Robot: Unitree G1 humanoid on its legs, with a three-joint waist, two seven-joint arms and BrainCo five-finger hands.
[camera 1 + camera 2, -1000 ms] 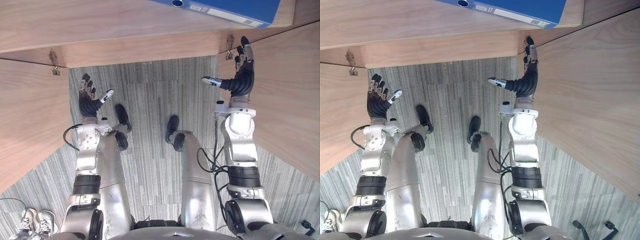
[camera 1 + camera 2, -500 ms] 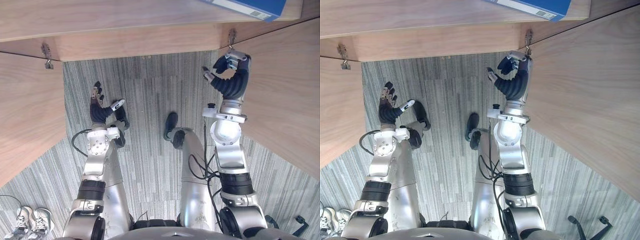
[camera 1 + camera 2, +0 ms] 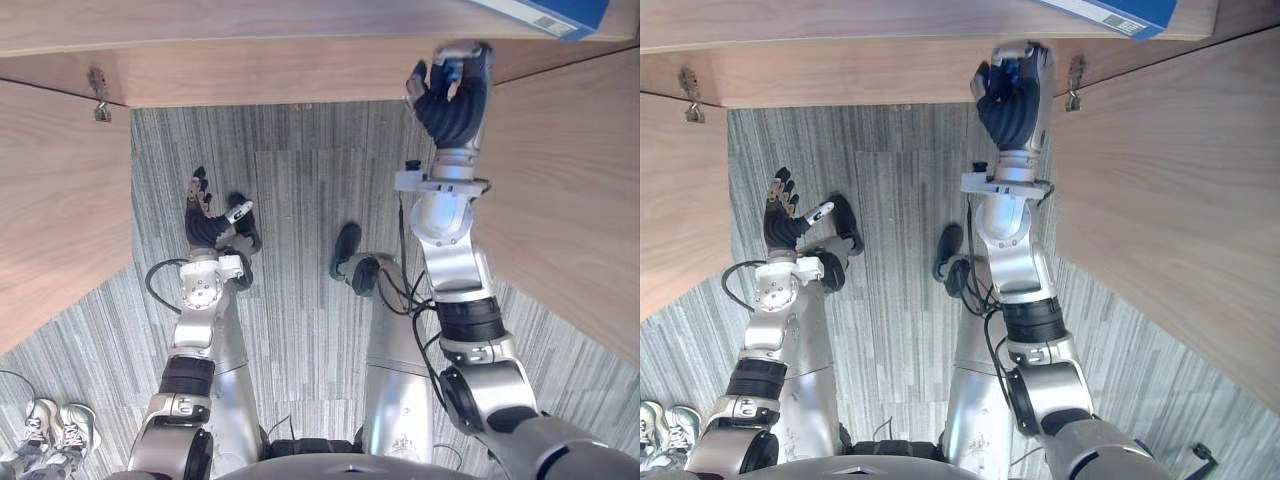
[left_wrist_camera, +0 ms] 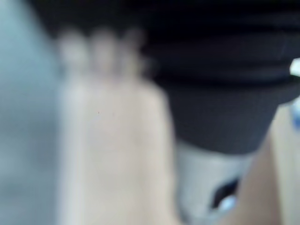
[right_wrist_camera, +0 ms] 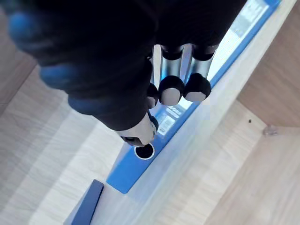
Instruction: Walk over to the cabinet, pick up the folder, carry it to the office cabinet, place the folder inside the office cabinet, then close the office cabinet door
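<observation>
Folder: blue folder (image 3: pixel 565 12) lies flat on the wooden shelf (image 3: pixel 250 25) at the upper right of the frame, spine towards the robot, free of both hands
Right hand: right hand (image 3: pixel 450 95) is raised at the upper right, just below the shelf edge and near the folder; its fingers are curled in towards the thumb with nothing between them
Left hand: left hand (image 3: pixel 205 218) hangs low at centre left over the carpet (image 3: pixel 300 190), fingers straight and empty
Doors: left door (image 3: pixel 50 200) and right door (image 3: pixel 570 180) both stand wide open along the frame's sides
Done: the walk is over, since the robot stands right at an open cabinet with the folder on its shelf
Unsure: these views alone cannot settle whether this is the first cabinet, before pickup, or the office cabinet with the folder already put in
Left: if it is the first, nearly everything remains, namely grasp, carry, place and close; if the office cabinet, only shutting the doors is left
</observation>
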